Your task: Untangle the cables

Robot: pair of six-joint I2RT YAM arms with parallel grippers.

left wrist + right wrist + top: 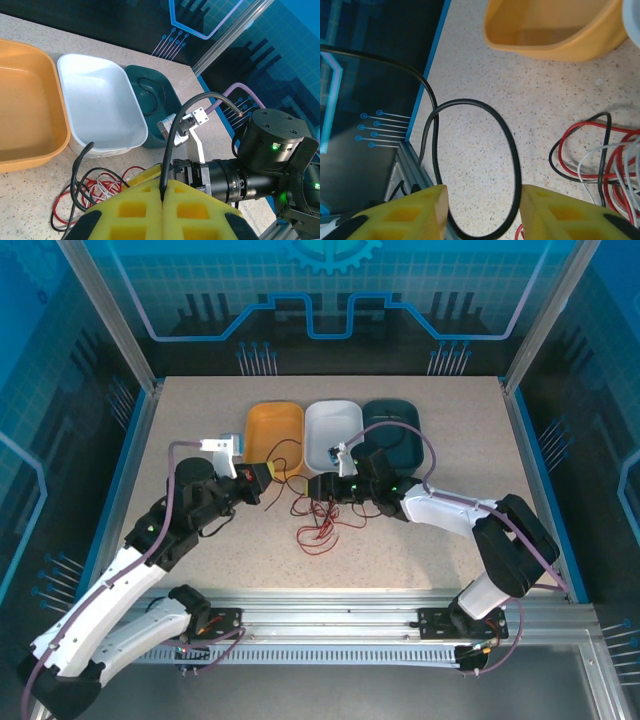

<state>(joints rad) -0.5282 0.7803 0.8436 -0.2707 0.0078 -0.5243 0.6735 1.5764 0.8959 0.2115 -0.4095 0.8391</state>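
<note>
1. Step in hand, as judged: drawing one black cable [172, 135] out of the tangle [325, 525]. The tangle lay at the centre of the top view, just below the white bin [335, 425].
2. Left jaws were together, clamped on that black cable at bottom centre of the left wrist view. The strand arched up from the pads [200, 210].
3. Right jaws stood apart at the bottom corners of the right wrist view. A black loop [512, 160] passed between them, ungripped.
4. The next move probably called for closing on the loop, then parting the arms gently so the knots didn't tighten.
5. Cables were thin, round and springy, in red, whitish and black. The pads were yellow and blocky with square recesses. The desk [400, 560] was speckled and matte. The orange bin [275, 430] and green bin [400, 418] looked like rounded plastic.
</note>
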